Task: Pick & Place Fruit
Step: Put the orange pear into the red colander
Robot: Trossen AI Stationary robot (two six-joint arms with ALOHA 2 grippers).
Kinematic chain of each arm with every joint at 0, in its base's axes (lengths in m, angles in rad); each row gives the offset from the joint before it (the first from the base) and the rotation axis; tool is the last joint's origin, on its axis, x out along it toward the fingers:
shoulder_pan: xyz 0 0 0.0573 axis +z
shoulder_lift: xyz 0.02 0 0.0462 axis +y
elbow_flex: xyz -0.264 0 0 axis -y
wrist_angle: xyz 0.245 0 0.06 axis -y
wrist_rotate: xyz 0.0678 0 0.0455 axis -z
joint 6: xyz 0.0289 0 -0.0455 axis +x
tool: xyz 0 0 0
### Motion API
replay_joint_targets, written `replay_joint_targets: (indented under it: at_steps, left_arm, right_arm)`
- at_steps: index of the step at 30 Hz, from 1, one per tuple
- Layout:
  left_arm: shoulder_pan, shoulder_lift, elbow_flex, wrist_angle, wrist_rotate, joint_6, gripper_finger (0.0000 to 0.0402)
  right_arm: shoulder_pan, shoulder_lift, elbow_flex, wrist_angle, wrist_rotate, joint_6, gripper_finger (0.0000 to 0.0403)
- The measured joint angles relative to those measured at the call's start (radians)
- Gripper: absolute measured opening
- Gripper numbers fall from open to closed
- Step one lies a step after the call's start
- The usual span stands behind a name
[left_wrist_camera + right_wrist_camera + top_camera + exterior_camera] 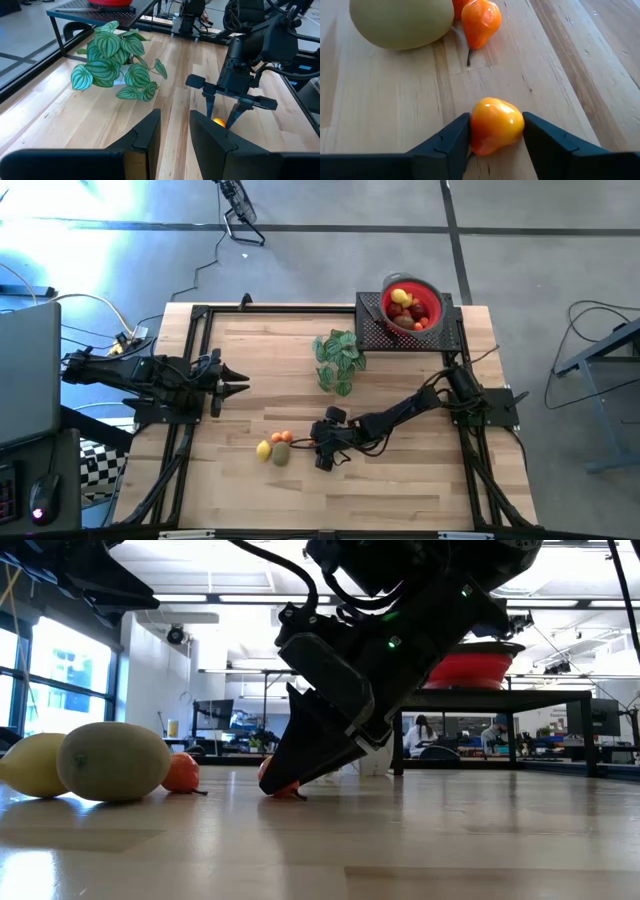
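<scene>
In my right wrist view, the right gripper [496, 140] has its two dark fingers [445, 145] pressed against either side of an orange pear-shaped fruit [496, 125] lying on the wooden table [385, 115]. It lies with its long axis roughly along the table, the narrower end pointing back toward the camera between the fingers. Just beyond it lies a second orange fruit [480, 20], its thin stem pointing toward the gripper, and beside that a large pale green fruit [400, 20], long axis flat on the boards. From above, the right gripper [318, 442] sits low at the middle of the table, next to this small cluster, which also includes a yellow lemon [264, 449]. Farther off, a leafy green plant [338, 358] lies on the table. The left gripper [238, 381] waits at the left side, fingers slightly apart around nothing. At the far edge, a red bowl [430, 298] on a black rack [372, 330] holds more fruit.
</scene>
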Motion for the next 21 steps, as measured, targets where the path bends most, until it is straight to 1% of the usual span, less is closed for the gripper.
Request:
replay_joint_targets:
  at_steps: [4, 7, 11, 16, 21]
  left_arm:
    - [0.000, 0.000, 0.000, 0.000, 0.000, 0.000, 0.0099]
    - [0.000, 0.000, 0.000, 0.000, 0.000, 0.000, 0.0099]
    - [0.000, 0.000, 0.000, 0.000, 0.000, 0.000, 0.0099]
    - [0.000, 0.000, 0.000, 0.000, 0.000, 0.000, 0.0099]
    - [0.000, 0.000, 0.000, 0.000, 0.000, 0.000, 0.0099]
  right_arm:
    - [0.000, 0.000, 0.000, 0.001, -0.003, -0.001, 0.0147]
    - [0.000, 0.000, 0.000, 0.005, -0.007, -0.003, 0.0138]
    - [0.001, 0.000, 0.000, 0.024, -0.031, -0.003, 0.0142]
    - [0.001, -0.014, -0.002, 0.034, -0.034, -0.010, 0.0141]
    - [-0.002, -0.071, -0.002, 0.021, -0.032, -0.033, 0.0140]
